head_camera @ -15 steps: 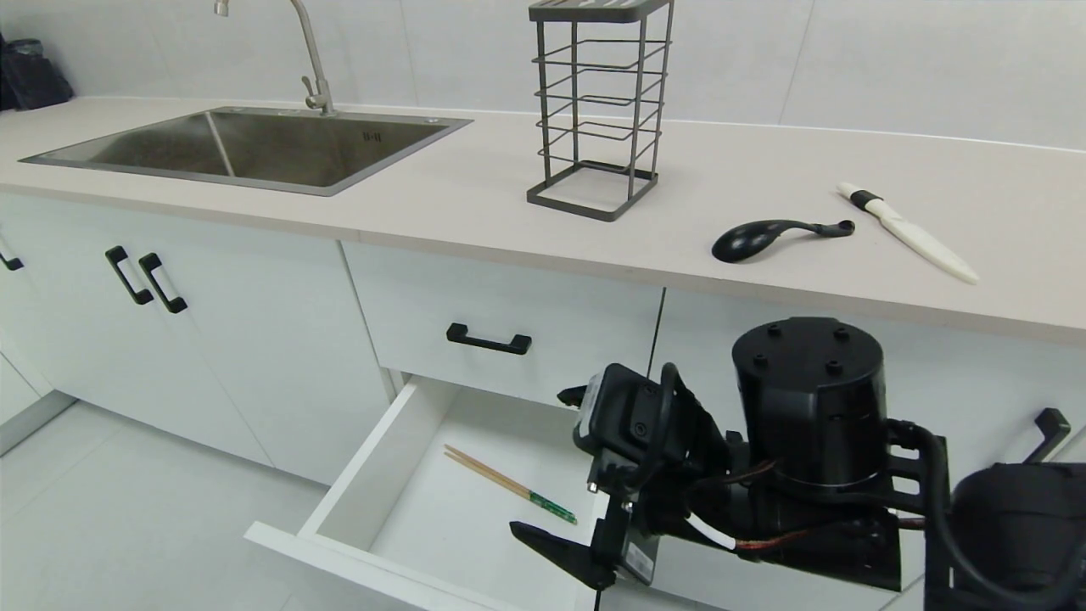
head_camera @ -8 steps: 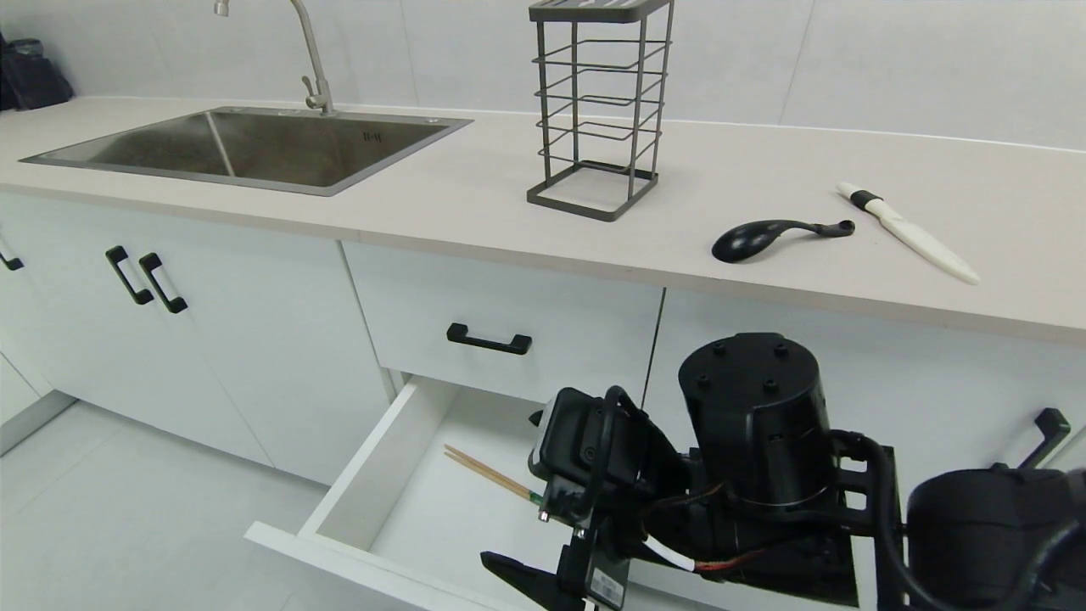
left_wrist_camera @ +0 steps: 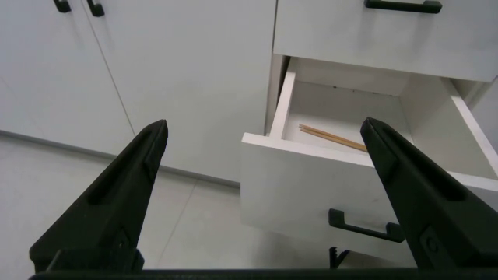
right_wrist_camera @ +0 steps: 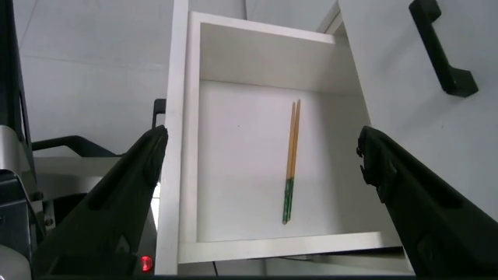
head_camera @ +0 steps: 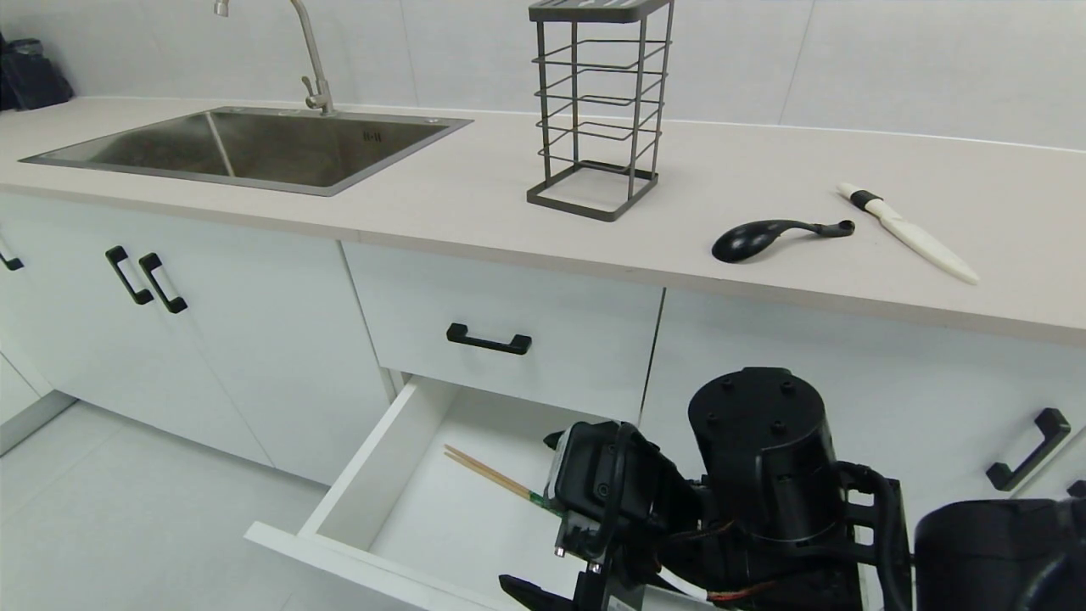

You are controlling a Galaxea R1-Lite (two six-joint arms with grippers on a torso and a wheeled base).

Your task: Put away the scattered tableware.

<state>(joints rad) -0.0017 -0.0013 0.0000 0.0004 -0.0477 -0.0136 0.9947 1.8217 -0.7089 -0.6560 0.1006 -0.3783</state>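
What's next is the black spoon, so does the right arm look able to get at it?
Probably yes, once raised: the right gripper is open and empty, low over the drawer, below the counter. The spoon lies uncovered on the counter, apart from the knife.

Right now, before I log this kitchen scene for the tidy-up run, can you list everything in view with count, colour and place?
chopsticks: one pair, wood with green tips, lying in the open drawer
drawer: one open, white, below a closed one
spoon: one, black, on the countertop right of the wire rack
knife: one, cream with a black band, right of the spoon
wire rack: one, dark grey, upright on the countertop
sink: one, steel, left end of the countertop
tap: one, silver, behind the sink
countertop: one, beige
cabinet fronts: several, white, black handles
right gripper: black, open, above the drawer
left gripper: black, open, facing the drawer front
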